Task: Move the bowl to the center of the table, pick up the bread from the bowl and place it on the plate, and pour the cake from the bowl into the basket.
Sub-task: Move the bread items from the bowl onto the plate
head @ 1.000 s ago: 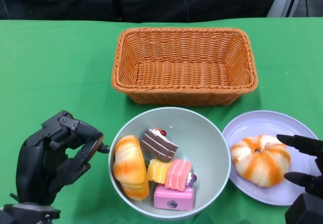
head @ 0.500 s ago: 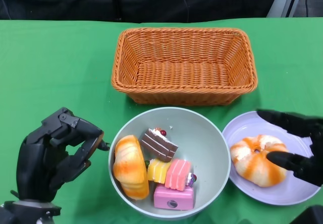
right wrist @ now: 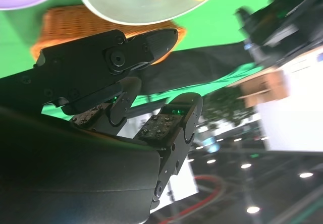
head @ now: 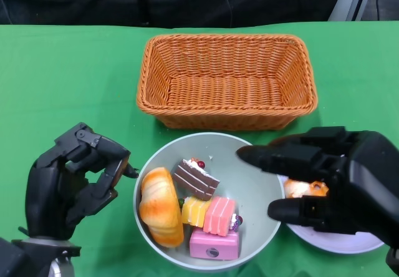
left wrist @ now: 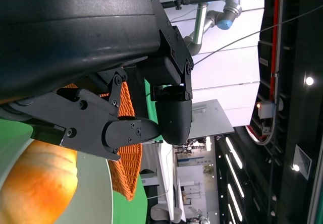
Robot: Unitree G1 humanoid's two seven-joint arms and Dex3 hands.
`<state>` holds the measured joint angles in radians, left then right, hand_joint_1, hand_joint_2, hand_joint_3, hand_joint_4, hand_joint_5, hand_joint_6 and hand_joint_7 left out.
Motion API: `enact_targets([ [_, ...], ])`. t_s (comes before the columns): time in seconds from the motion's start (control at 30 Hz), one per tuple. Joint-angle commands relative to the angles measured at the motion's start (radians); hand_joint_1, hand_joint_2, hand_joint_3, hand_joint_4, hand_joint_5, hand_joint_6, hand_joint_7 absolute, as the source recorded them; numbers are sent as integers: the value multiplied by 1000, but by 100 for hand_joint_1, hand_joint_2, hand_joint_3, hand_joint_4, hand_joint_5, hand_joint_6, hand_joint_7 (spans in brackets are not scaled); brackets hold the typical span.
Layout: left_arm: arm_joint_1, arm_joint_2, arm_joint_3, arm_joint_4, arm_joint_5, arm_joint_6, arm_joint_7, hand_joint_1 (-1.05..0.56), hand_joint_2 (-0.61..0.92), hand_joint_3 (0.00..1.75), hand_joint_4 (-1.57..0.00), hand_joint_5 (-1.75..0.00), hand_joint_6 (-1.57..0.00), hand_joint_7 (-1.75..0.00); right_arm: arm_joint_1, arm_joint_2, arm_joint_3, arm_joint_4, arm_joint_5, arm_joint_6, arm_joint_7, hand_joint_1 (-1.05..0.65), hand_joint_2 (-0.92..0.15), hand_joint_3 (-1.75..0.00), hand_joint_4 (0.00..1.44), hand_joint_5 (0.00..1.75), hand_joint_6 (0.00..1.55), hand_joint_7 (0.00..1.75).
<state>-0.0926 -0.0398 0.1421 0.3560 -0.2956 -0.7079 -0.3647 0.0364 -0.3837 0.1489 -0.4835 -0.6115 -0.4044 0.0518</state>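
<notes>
reaching back toward the middle, i judge the task about half done. going left to right: my left hand hangs at 9 o'clock of the bowl, fingers curled in narrow around nothing, just beside the rim but not touching as far as i can tell. the bowl sits near the middle of the green surface, so that move looks finished. inside it, at its 9 o'clock side, one long bread is left to lift, and the cake pieces lie at its centre, unpoured. the basket at 12 o'clock holds nothing. my right hand hovers over the bowl's 3 o'clock rim, fingers spread wide and holding nothing. under it the round bread already rests on the plate.
</notes>
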Motion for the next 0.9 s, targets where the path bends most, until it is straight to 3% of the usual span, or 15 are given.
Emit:
enact_targets([
  [0.03, -5, 2, 0, -20, 8, 4, 20, -10, 76, 68, -84, -144, -83, -124, -60, -2, 62, 22, -18, -67, 18, -53, -86, 0, 89, 8, 78, 2],
  [0.33, -7, -2, -6, -20, 6, 1, 10, -16, 76, 61, -81, -145, -81, -124, -208, 17, 159, 155, -40, -198, 23, -60, -87, -1, 87, 4, 79, 1],
  [0.6, -7, 0, -5, -22, -2, 23, 10, -23, 92, 25, -83, -142, -85, -117, -262, 35, 186, 255, -50, -283, -4, -58, -82, 0, 89, 4, 80, 0],
  [0.9, 11, -8, -6, -53, 54, 47, 72, -27, 92, 22, -83, -140, -86, -117, -313, 30, 183, 365, -101, -395, -61, -57, -83, -1, 85, 1, 77, 0],
])
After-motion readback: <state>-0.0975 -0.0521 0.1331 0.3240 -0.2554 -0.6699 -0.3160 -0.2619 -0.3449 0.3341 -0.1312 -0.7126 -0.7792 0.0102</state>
